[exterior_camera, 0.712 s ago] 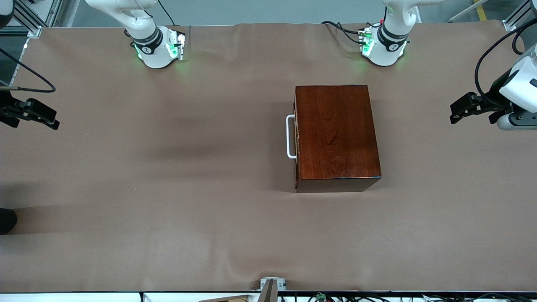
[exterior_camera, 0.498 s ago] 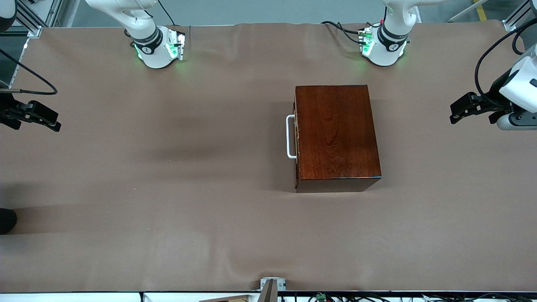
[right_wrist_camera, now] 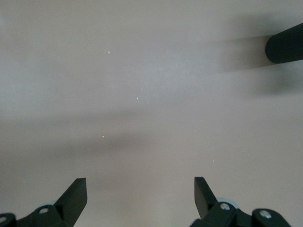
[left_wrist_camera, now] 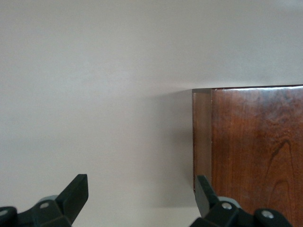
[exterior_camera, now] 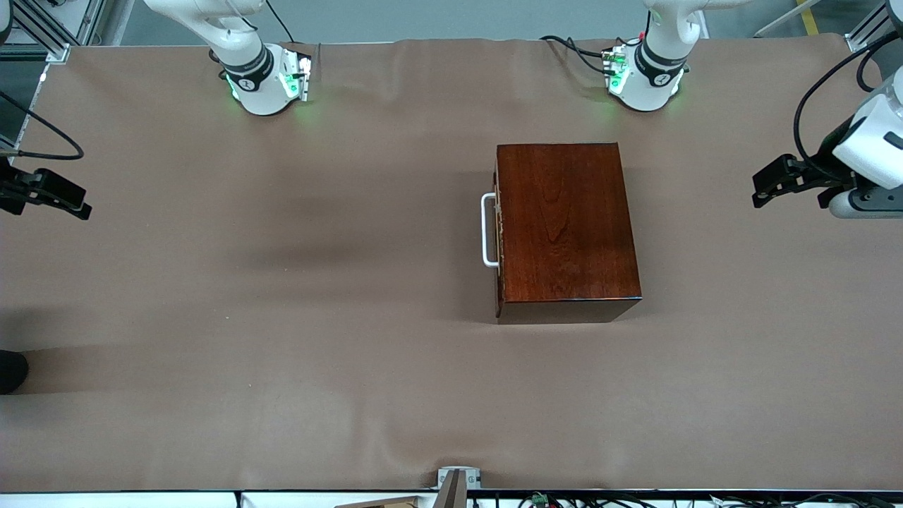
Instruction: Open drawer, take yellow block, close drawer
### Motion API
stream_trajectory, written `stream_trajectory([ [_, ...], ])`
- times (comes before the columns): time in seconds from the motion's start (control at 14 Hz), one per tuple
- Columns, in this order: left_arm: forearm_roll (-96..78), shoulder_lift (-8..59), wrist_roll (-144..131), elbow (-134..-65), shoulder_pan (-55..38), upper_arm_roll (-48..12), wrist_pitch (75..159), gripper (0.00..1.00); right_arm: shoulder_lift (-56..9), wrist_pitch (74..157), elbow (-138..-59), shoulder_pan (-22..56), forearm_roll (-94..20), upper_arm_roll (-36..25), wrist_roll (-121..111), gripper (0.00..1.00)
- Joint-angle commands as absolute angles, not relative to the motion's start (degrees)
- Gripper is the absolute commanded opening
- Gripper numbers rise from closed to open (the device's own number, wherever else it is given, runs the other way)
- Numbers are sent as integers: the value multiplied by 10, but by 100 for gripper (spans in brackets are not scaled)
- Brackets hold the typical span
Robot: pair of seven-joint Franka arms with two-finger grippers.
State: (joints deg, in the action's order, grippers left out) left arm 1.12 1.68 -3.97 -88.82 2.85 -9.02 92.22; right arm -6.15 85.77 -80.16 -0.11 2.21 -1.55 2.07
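The dark reddish-brown wooden box (exterior_camera: pixel 568 226) stands on the table nearer the left arm's base. The drawer is pushed in; only its white U-shaped handle (exterior_camera: pixel 487 231) shows, facing the right arm's end of the table. The yellow block is hidden. My left gripper (exterior_camera: pixel 758 189) hangs open and empty over the left arm's end of the table, apart from the box. The left wrist view shows it (left_wrist_camera: pixel 141 194) open, with a corner of the box (left_wrist_camera: pixel 255 151) by one fingertip. My right gripper (exterior_camera: pixel 82 201) is open and empty over the right arm's end; it also shows open in its wrist view (right_wrist_camera: pixel 140 194).
The table has a smooth brown top (exterior_camera: pixel 317 317) with soft shadows. A dark rounded object (exterior_camera: pixel 10 370) pokes in at the right arm's end, nearer the front camera; a similar object shows in the right wrist view (right_wrist_camera: pixel 286 43). A small metal bracket (exterior_camera: pixel 457 478) sits at the front edge.
Both grippers have shifted slightly: the right one a little toward its end of the table, the left one a little toward the robots' side. The box and drawer have not moved.
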Motion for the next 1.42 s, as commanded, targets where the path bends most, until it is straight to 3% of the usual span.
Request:
stream_trajectory([
  [0.0,2,25,-54,-884,14,-113,922,100,-57,842,-798,-3,17,-10,22,100],
  [0.36,-1,91,-212,-819,-74,-177,921,100,-58,844,-798,-10,18,-12,20,100],
  [0.64,4,174,-390,-762,-218,-182,926,100,-58,839,-801,-11,21,-15,19,100],
  [0.85,31,243,-519,-718,-312,-171,949,100,-58,819,-801,-19,26,-15,19,100],
  [1.14,114,324,-543,-713,-390,-157,980,100,-59,771,-801,-27,18,-14,21,100],
  [1.35,125,361,-544,-713,-468,-74,1004,100,-59,736,-796,-25,18,-14,22,100],
])
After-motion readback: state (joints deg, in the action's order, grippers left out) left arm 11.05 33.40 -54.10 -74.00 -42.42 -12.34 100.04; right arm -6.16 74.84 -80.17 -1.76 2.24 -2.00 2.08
